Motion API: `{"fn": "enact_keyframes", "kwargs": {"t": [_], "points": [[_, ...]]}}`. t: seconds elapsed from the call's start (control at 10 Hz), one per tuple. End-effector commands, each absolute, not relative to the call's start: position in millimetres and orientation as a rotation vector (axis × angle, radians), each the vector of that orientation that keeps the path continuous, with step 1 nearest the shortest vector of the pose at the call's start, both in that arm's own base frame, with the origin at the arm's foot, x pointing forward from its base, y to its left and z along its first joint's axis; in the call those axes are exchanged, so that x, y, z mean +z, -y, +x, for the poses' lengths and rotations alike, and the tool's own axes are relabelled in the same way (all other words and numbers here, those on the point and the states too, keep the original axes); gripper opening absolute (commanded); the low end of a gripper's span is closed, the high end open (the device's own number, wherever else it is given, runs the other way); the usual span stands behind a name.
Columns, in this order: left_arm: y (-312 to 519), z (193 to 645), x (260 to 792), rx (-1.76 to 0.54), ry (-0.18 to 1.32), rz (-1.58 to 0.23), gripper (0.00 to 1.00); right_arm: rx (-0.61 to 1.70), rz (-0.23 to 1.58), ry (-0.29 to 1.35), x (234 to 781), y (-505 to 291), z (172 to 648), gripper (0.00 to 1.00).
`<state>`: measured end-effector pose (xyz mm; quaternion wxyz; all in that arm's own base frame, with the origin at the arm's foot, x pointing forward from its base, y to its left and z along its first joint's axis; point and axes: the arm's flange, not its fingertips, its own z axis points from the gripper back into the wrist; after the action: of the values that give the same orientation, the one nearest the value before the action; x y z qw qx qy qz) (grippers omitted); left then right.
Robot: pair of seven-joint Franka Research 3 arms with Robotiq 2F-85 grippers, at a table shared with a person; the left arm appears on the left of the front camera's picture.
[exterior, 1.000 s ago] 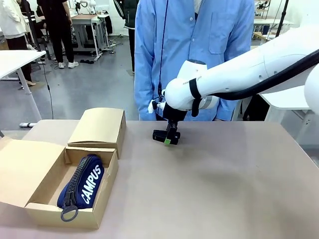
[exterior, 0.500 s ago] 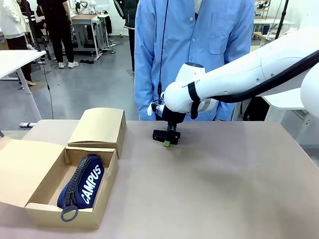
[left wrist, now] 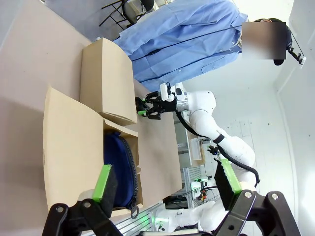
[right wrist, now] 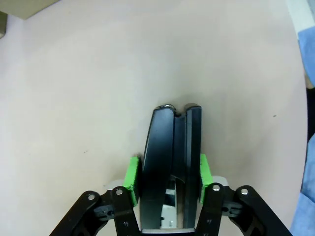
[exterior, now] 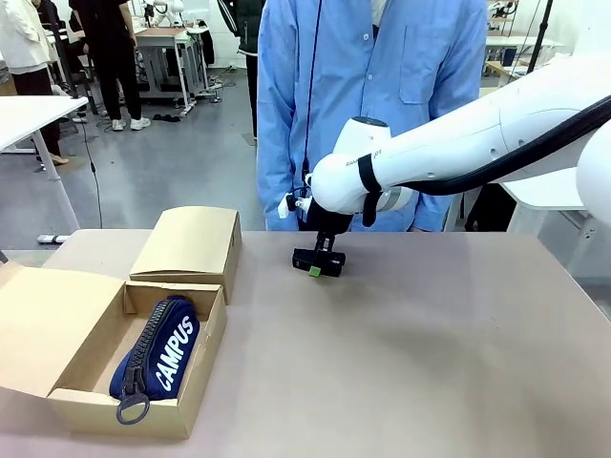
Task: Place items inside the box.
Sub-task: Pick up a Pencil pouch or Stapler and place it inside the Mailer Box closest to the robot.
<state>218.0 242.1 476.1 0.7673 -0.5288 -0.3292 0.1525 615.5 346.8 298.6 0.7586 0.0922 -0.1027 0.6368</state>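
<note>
Right gripper [right wrist: 167, 179] clamped on a stapler [right wrist: 170, 147], pads [right wrist: 130, 173] on both its sides, table [right wrist: 74, 73] beneath. Left gripper [left wrist: 165, 179] spread wide, pouch [left wrist: 118, 157] in box [left wrist: 64, 137] beyond its fingers.

Stapler [right wrist: 170, 157]: rear end cut by the bottom edge in the right wrist view. Sides covered by the green pads [right wrist: 131, 173] of the right gripper [right wrist: 168, 172], jaws clamped on it. From the front it shows as a black bar crosswise in the jaws. Box [exterior: 43, 324]: flap runs off the left edge. Pouch [exterior: 158, 348]: lower side hidden behind the box wall. In the left wrist view a finger [left wrist: 105, 183] of the left gripper [left wrist: 166, 178] covers part. Person [exterior: 372, 86]: cut off above the chest.
</note>
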Motion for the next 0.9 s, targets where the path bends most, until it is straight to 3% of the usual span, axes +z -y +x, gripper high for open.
{"fn": "enact_keyframes", "kwargs": {"t": [0.0, 0.5, 0.7, 0.8], "points": [[-242, 218, 478, 0.316, 0.742, -1.165, 1.00, 1.367, 0.196, 0.206, 297, -348, 614, 0.00], [-242, 218, 478, 0.316, 0.742, -1.165, 1.00, 1.279, 0.197, 0.153, 313, -351, 597, 0.00], [-242, 218, 478, 0.316, 0.742, -1.165, 1.00, 1.109, 0.280, 0.135, 369, -357, 543, 0.00], [-242, 218, 478, 0.316, 0.742, -1.165, 1.00, 1.079, 0.214, 0.168, 397, -357, 509, 0.00]]}}
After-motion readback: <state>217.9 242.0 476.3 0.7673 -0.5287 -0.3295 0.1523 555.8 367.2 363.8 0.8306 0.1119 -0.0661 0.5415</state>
